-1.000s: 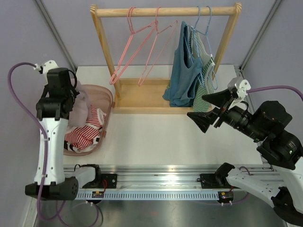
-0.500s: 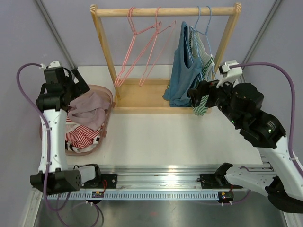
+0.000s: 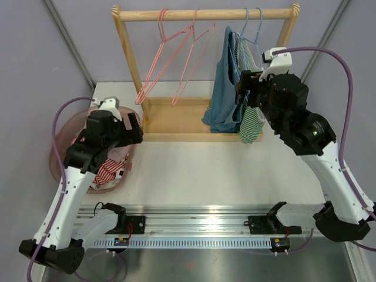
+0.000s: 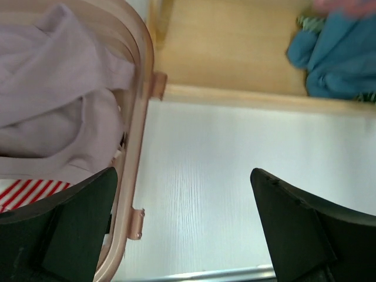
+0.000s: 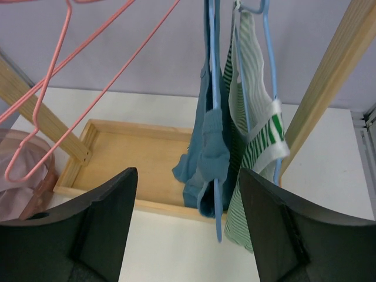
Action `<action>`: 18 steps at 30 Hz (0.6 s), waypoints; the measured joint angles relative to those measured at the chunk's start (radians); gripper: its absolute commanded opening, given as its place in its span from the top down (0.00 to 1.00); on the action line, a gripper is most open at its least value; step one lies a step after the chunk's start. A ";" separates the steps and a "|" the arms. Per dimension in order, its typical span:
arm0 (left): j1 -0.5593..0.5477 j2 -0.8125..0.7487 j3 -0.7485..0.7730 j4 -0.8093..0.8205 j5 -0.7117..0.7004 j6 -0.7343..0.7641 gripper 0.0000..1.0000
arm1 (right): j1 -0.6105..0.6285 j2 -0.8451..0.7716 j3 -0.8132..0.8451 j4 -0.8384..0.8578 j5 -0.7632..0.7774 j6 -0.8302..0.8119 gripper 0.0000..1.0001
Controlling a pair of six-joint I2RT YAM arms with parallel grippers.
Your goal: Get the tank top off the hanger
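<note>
Left of wooden rack: rounded pink basket, crumpled cloth inside; left gripper there too, jaws wide, empty. At rack's right end: soft teal tank top on thin wire hanger. Right gripper facing it, spread wide, holding nothing.

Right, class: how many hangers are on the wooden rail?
4: two empty pink hangers left, two blue hangers right, carrying the teal top and striped top. Cloth could hide another.
</note>
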 measured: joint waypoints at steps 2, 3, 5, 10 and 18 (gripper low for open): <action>-0.061 0.002 -0.052 -0.003 -0.010 0.002 0.01 | -0.039 0.051 0.058 0.002 -0.020 -0.010 0.29; -0.078 0.002 -0.072 0.000 -0.016 0.002 0.01 | -0.063 0.079 0.088 0.001 -0.037 -0.013 0.30; -0.112 0.004 -0.109 0.000 -0.019 0.003 0.01 | -0.108 0.135 0.145 0.000 -0.072 -0.019 0.30; -0.121 0.008 -0.157 0.018 -0.024 0.011 0.01 | -0.169 0.284 0.303 -0.018 -0.120 -0.046 0.38; -0.121 0.014 -0.173 0.026 -0.023 0.033 0.01 | -0.219 0.465 0.489 -0.066 -0.178 -0.063 0.45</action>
